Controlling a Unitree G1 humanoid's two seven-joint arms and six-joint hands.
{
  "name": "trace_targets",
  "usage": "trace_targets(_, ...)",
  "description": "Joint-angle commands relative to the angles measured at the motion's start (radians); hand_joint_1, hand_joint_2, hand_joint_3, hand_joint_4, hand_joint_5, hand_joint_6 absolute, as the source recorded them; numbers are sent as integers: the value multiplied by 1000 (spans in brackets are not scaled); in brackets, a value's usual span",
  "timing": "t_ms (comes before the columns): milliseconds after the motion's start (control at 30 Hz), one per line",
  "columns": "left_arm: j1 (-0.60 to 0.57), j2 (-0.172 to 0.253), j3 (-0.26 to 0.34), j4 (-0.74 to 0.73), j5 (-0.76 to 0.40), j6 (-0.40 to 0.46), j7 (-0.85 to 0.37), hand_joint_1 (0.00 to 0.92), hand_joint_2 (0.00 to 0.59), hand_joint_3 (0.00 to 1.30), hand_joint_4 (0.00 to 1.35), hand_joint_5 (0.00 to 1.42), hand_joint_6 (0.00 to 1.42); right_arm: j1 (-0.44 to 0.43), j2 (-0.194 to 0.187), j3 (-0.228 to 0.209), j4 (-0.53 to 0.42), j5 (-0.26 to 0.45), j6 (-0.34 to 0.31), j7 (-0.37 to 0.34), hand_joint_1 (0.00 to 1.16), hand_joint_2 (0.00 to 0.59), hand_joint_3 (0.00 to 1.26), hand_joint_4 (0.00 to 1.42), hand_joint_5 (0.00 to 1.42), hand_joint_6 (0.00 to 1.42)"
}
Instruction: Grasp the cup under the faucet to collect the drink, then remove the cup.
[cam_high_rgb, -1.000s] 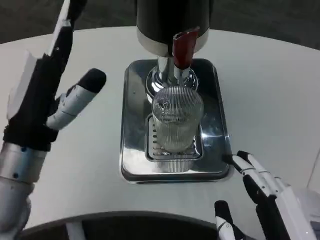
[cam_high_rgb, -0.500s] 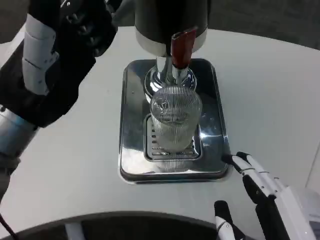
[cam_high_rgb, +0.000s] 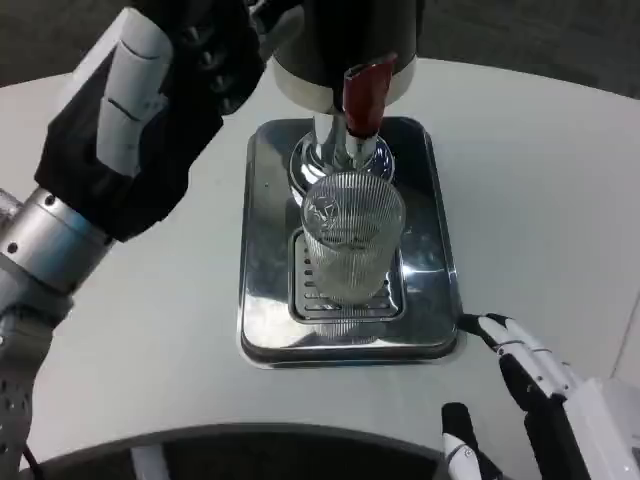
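Note:
A clear ribbed glass cup (cam_high_rgb: 352, 247) stands upright on the drip grate of a shiny metal tray (cam_high_rgb: 262, 255), right under the chrome faucet (cam_high_rgb: 342, 150) of a dark dispenser (cam_high_rgb: 345, 45) with a red tap lever (cam_high_rgb: 362, 95). My left hand (cam_high_rgb: 160, 110) is raised at the upper left, its fingers reaching up against the dispenser body; how they lie there is hard to read. My right hand (cam_high_rgb: 535, 395) waits low at the bottom right, just off the tray's front right corner, fingers apart and holding nothing.
The round white table (cam_high_rgb: 540, 200) spreads around the tray, with its curved front edge (cam_high_rgb: 290, 435) near the bottom of the picture and dark floor beyond the far edge.
My left hand has swung up and right from the table's left side to the dispenser's upper left. My right hand has drawn back slightly toward the bottom right. The cup stays put.

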Motion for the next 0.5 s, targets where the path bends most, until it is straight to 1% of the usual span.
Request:
trace_targets(33, -46, -19, -39, 62, 47, 14, -63, 0, 154, 0, 0, 19, 0, 37, 39, 62, -7, 18, 5, -14, 391, 516, 194, 133, 223, 352)
trace_targets(200, -72, -39, -45, 84, 73, 17, -96, 0, 132, 0, 0, 12, 0, 48, 37, 59, -15, 24, 3, -16, 391, 516, 196, 140, 234, 365)
trace_targets(500, -159, -37, -58, 120, 142, 8, -149, 0, 124, 0, 0, 11, 0, 55, 29, 51, -20, 45, -2, -16, 391, 516, 206, 142, 241, 404)
